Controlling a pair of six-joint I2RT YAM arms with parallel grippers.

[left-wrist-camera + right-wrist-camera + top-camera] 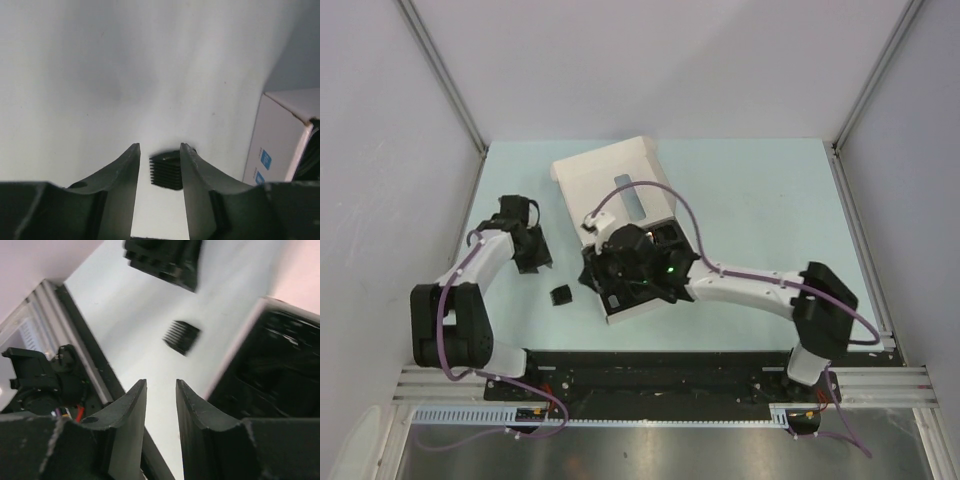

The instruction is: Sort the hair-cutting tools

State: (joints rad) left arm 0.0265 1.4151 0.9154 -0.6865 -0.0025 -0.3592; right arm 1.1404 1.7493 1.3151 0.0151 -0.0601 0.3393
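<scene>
Item: guard (166, 170). It is small, black and comb-toothed, and in the left wrist view its close row of teeth faces us.
Location: on the table (750, 200), left of the box (610, 170), between the fingers of the left gripper (160, 145). The jaws are spread to either side of it, and we cannot tell whether a finger touches it.

We find the guard lying on the table between the two grippers, near the box's near-left corner.

Left arm: elbow folded back, forearm reaching forward, wrist bent down.

Right arm: stretched leftward across the near end of the box. The right gripper (161, 382) sits well above the table, jaws narrowly parted with nothing between them.
</scene>
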